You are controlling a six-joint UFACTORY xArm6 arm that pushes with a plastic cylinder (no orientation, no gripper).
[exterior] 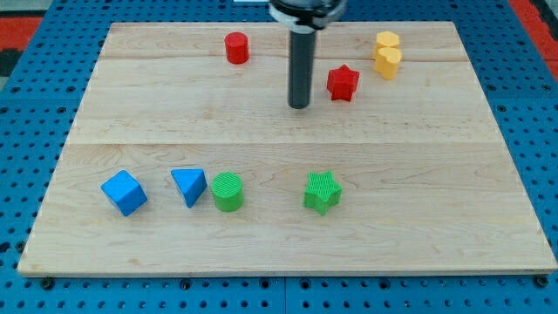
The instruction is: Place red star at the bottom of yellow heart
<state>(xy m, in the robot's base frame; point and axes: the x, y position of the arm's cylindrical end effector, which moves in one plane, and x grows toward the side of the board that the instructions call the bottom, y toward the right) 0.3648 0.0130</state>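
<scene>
The red star (343, 83) lies near the view's top right on the wooden board (288, 253). The yellow heart (389, 63) lies to its upper right, just below a second yellow block (387, 41) that touches it. My tip (299, 105) rests on the board a short way to the left of the red star and slightly lower, with a small gap between them.
A red cylinder (236, 47) sits at the view's top, left of the rod. Along the lower part lie a blue cube (124, 193), a blue triangular block (189, 186), a green cylinder (227, 191) and a green star (322, 192).
</scene>
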